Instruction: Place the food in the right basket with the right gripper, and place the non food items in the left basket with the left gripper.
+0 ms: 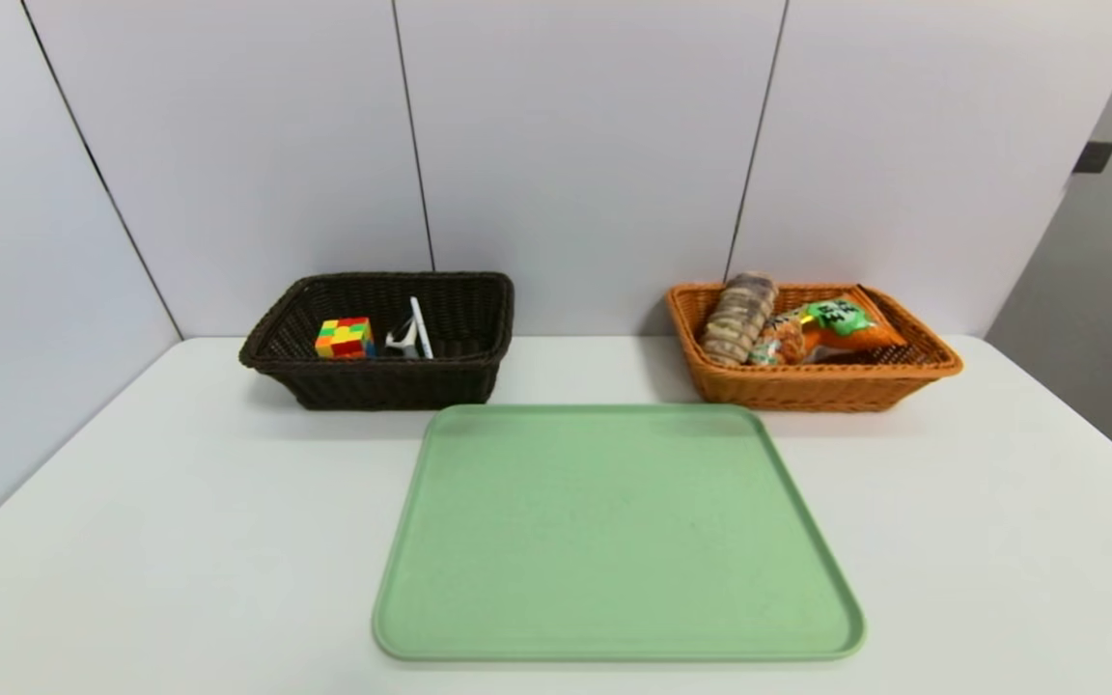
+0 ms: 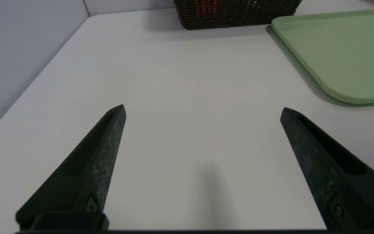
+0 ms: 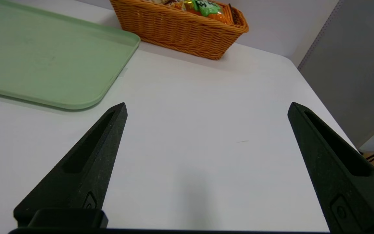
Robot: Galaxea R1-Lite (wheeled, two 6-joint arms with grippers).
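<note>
The dark brown left basket (image 1: 479, 319) holds the puzzle cube (image 1: 345, 338), the white pen (image 1: 421, 328) and the white peeler (image 1: 402, 340). Inside the orange-tan right basket (image 1: 807, 386) lie the striped bread loaf (image 1: 737, 319) and the orange snack bag (image 1: 831, 326). My left gripper (image 2: 203, 112) hangs open over bare table, near the front left, with nothing between its fingers. My right gripper (image 3: 207, 109) is open too, over bare table at the front right, holding nothing. Neither arm shows in the head view.
A light green tray (image 1: 614, 531) lies in the middle of the white table (image 1: 131, 502), with nothing on it. Its corners show in both wrist views (image 2: 336, 48) (image 3: 44, 58). Grey wall panels stand behind the baskets, and the table's right edge (image 3: 320, 97) drops off near a grey partition.
</note>
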